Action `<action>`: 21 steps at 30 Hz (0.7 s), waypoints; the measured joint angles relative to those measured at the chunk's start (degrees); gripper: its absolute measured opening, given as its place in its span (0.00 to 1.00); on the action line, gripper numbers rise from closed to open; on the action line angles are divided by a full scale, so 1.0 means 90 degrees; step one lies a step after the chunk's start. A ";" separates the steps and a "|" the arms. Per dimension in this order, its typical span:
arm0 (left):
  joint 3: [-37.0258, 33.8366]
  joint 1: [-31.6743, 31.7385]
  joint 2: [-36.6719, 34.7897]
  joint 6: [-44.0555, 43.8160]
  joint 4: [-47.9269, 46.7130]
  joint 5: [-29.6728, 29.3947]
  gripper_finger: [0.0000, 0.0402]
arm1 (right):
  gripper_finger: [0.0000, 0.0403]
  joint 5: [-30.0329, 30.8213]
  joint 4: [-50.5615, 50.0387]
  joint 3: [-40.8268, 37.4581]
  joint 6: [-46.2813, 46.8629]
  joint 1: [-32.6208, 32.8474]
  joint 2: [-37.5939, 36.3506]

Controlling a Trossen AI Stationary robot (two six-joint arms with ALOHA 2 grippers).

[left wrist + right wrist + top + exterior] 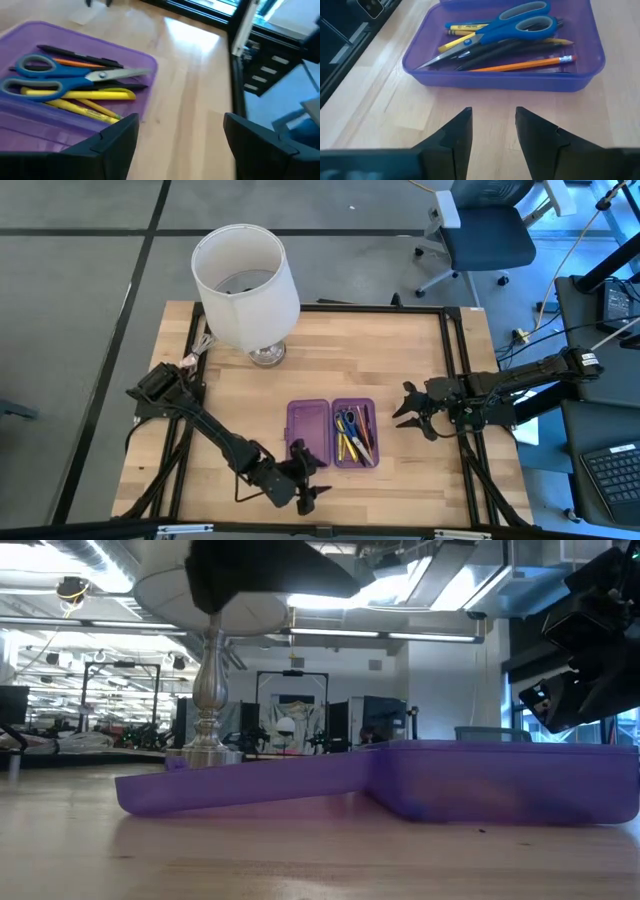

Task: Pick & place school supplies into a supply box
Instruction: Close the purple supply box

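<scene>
One supply box [331,433] lies open on the wooden table [400,360], its two purple halves side by side. The left half is empty; the right half holds all the school supplies that show. Counted in the right wrist view: one pair of blue-handled scissors [505,24] on top, one orange pencil [520,64] with an eraser end, two or three black pens [490,52] and at least two yellow ones [465,27], though the exact number under the scissors cannot be told. No supplies lie on the table outside the box.

One white lampshade [245,285] on a metal foot stands behind the box, toward the far edge of the table and well apart from it.

The left gripper [305,478] hangs just in front of the box, near the table's front edge, with its fingers [117,135] spread wide and nothing between them. The right gripper [412,412] sits to the right of the box, near it but apart, its fingers [460,132] parted by a narrow gap and empty.

Bare wood lies open on every side of the box: a strip between it and the right gripper, a wider stretch to its left, and a band up to the lamp.
</scene>
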 joint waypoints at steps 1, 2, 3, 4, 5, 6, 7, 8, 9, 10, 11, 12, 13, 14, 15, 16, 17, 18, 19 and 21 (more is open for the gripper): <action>0.0000 0.0037 0.0000 0.0000 -0.0004 -0.0023 0.70 | 0.38 0.0002 0.0000 0.0000 -0.0002 0.0000 0.0000; 0.0000 0.0071 0.0000 0.0002 -0.0005 -0.0083 0.71 | 0.38 0.0002 0.0000 0.0000 -0.0002 0.0000 0.0000; 0.0000 0.0107 0.0000 0.0027 -0.0004 -0.0146 0.71 | 0.38 0.0003 0.0000 0.0000 -0.0002 0.0000 0.0000; 0.0000 0.0145 0.0000 0.0094 -0.0002 -0.0181 0.72 | 0.38 0.0004 0.0000 0.0000 -0.0002 0.0000 0.0000; 0.0000 0.0180 0.0000 0.0185 -0.0003 -0.0180 0.73 | 0.38 0.0003 0.0001 0.0000 -0.0012 0.0000 0.0000; 0.0000 0.0211 0.0000 0.0264 -0.0005 -0.0167 0.74 | 0.38 0.0004 0.0006 0.0000 -0.0021 0.0000 0.0000; 0.0000 0.0249 0.0000 0.0307 -0.0002 -0.0152 0.75 | 0.38 0.0021 0.0012 0.0000 -0.0022 0.0000 0.0000; 0.0000 0.0284 0.0000 0.0316 -0.0002 -0.0117 0.77 | 0.38 0.0065 0.0020 0.0000 -0.0018 0.0000 0.0000; 0.0000 0.0328 0.0000 0.0303 -0.0006 -0.0038 0.78 | 0.38 0.0114 0.0024 0.0000 0.0000 0.0000 0.0000; 0.0000 0.0385 0.0000 0.0286 -0.0017 0.0040 0.80 | 0.38 0.0162 0.0024 0.0000 0.0002 0.0000 0.0000; 0.0000 0.0442 0.0008 0.0290 -0.0024 0.0113 0.81 | 0.38 0.0181 0.0024 0.0000 0.0000 -0.0002 0.0000; 0.0000 0.0499 0.0033 0.0321 -0.0002 0.0188 0.82 | 0.38 0.0188 0.0024 0.0000 -0.0001 -0.0002 0.0000; 0.0002 0.0552 0.0066 0.0389 -0.0003 0.0268 0.84 | 0.38 0.0189 0.0024 0.0000 0.0001 -0.0002 0.0000; 0.0000 0.0588 0.0114 0.0514 -0.0025 0.0291 0.85 | 0.38 0.0189 0.0023 0.0000 0.0022 -0.0002 0.0000; 0.0000 0.0617 0.0185 0.0638 -0.0013 0.0320 0.86 | 0.38 0.0186 0.0022 0.0000 0.0082 -0.0002 0.0000; 0.0000 0.0643 0.0264 0.0735 0.0019 0.0360 0.87 | 0.38 0.0183 0.0018 0.0000 0.0176 -0.0002 0.0000; -0.0003 0.0671 0.0324 0.0842 -0.0003 0.0380 0.88 | 0.38 0.0181 0.0010 0.0000 0.0250 -0.0002 0.0000; -0.0007 0.0680 0.0393 0.1039 0.0000 0.0413 0.88 | 0.38 0.0179 0.0004 0.0000 0.0334 -0.0002 0.0000; -0.0007 0.0697 0.0449 0.1224 0.0038 0.0513 0.88 | 0.38 0.0177 0.0002 0.0000 0.0363 -0.0002 0.0000; -0.0007 0.0707 0.0518 0.1430 0.0031 0.0588 0.88 | 0.38 0.0174 0.0000 0.0000 0.0411 -0.0002 -0.0002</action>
